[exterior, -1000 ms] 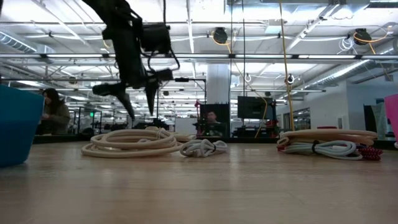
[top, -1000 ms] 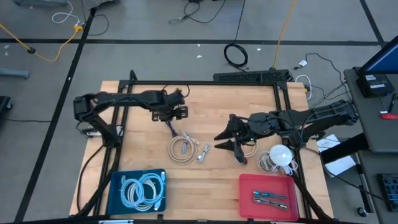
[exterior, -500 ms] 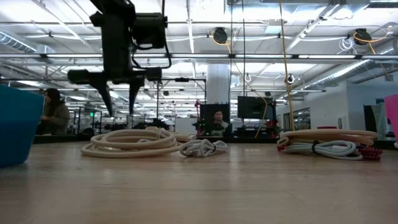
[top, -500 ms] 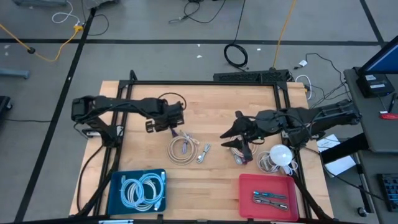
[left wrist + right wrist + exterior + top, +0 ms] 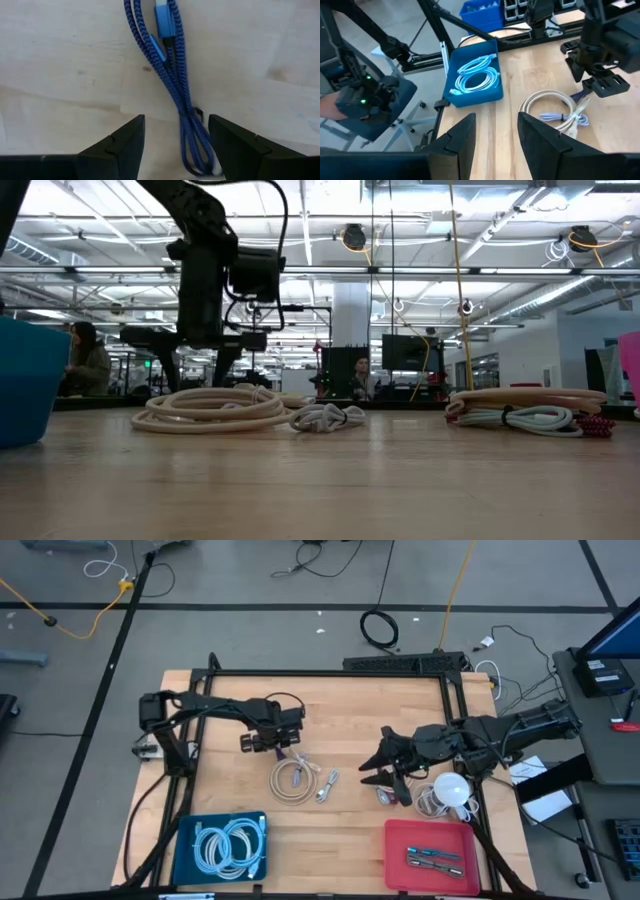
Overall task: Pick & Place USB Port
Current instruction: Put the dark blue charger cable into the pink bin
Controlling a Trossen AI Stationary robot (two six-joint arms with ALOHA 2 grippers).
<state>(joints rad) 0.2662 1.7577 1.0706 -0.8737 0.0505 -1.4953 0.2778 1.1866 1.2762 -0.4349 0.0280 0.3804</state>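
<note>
table [image 5: 340, 710]: wooden, fills the middle of the high view.
left gripper [image 5: 270, 743]: left of centre, over the blue cable, fingers apart and empty.
right gripper [image 5: 385, 772]: right of centre, parted, holding nothing.
blue cable [image 5: 170, 75]: upper centre of the left wrist view; straddle the doubled strands squarely before closing.

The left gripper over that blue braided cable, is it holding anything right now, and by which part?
Nothing is held. The left gripper hangs open above the blue braided cable, its fingers either side of the folded bundle but not closed on it.
</note>
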